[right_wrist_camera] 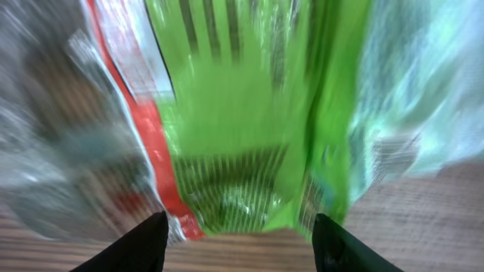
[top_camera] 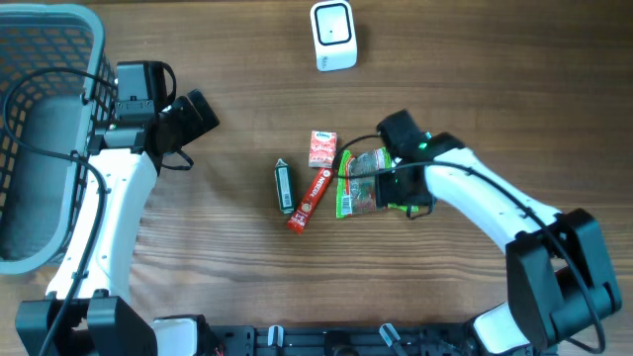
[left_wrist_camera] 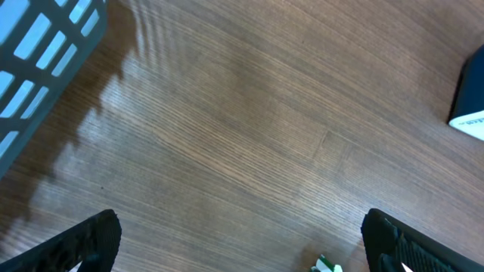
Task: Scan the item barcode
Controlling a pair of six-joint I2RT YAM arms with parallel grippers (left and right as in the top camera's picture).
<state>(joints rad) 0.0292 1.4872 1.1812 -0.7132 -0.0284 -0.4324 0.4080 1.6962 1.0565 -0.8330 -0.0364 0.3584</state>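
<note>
One green-and-clear snack packet [top_camera: 351,193], lying right of centre on the wooden tabletop [top_camera: 495,89] with its right end under the open right gripper [top_camera: 388,186]. From the right wrist, seen as crumpled green foil with a red stripe beside it, blurred, lying beyond the two dark fingertips [right_wrist_camera: 136,245], which stand apart. Barcode not made out in any view. Just left of the packet, a slanted red stick sachet [top_camera: 309,198], touching it or nearly so. Above that, a small red carton [top_camera: 322,148]. Further left and apart from the rest, a dark stick sachet [top_camera: 284,185]. Well beyond these, near the far edge, a white barcode scanner [top_camera: 334,36], standing alone. At the far left, a grey plastic basket [top_camera: 97,59], the left arm alongside it. Left gripper [top_camera: 198,114] spread wide over bare wood near the basket. From its own wrist, both dark fingers [left_wrist_camera: 83,242] at the bottom corners with wood grain and the tip of a small green-and-white item between them, basket lattice at top left.
</note>
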